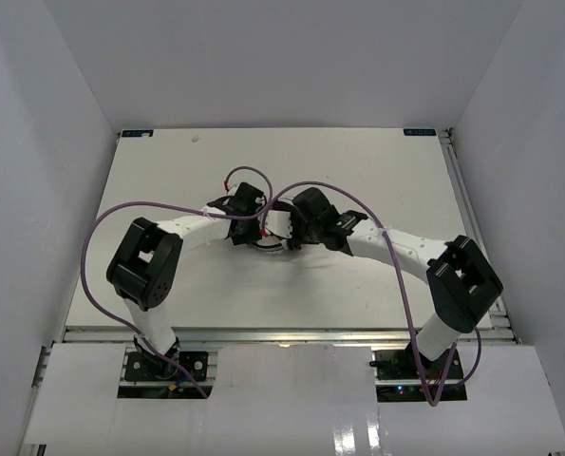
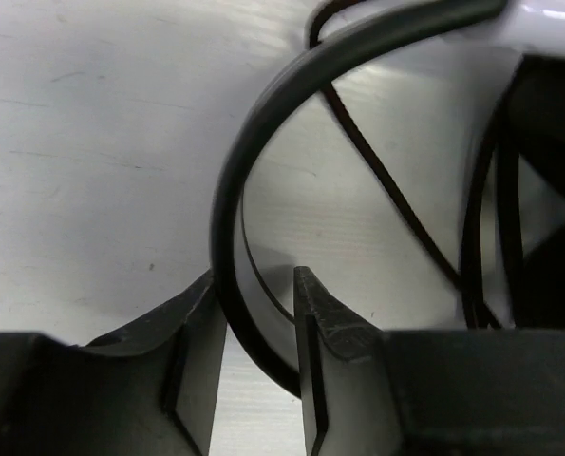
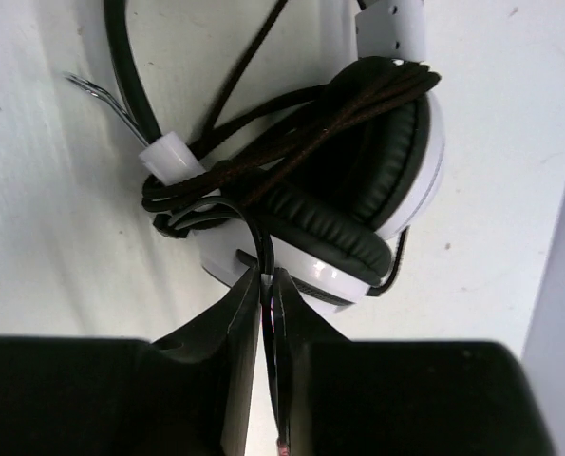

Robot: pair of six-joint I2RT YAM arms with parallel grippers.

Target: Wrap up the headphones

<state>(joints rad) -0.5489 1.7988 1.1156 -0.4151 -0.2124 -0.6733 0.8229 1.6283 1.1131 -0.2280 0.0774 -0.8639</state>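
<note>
Headphones [image 1: 274, 226]: white and black, lying mid-table [image 1: 358, 294]. Ear cup [image 3: 386, 180]: white shell, black pad, its face turned toward the other cup. Cord [image 3: 263, 166]: thin, black, gathered in several loops across the cup and pad. One strand drops from the bundle and sits pinched between my right fingers [image 3: 239, 328]. Headband [image 2: 254, 142]: black, a smooth curved arc over the table. It passes between my left fingers [image 2: 197, 328], which stand apart around it, close against one and clear of the other.

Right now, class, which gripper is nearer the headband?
Left. The left gripper has its jaws either side of the headband; the right gripper pinches the cord by the ear cup.
</note>
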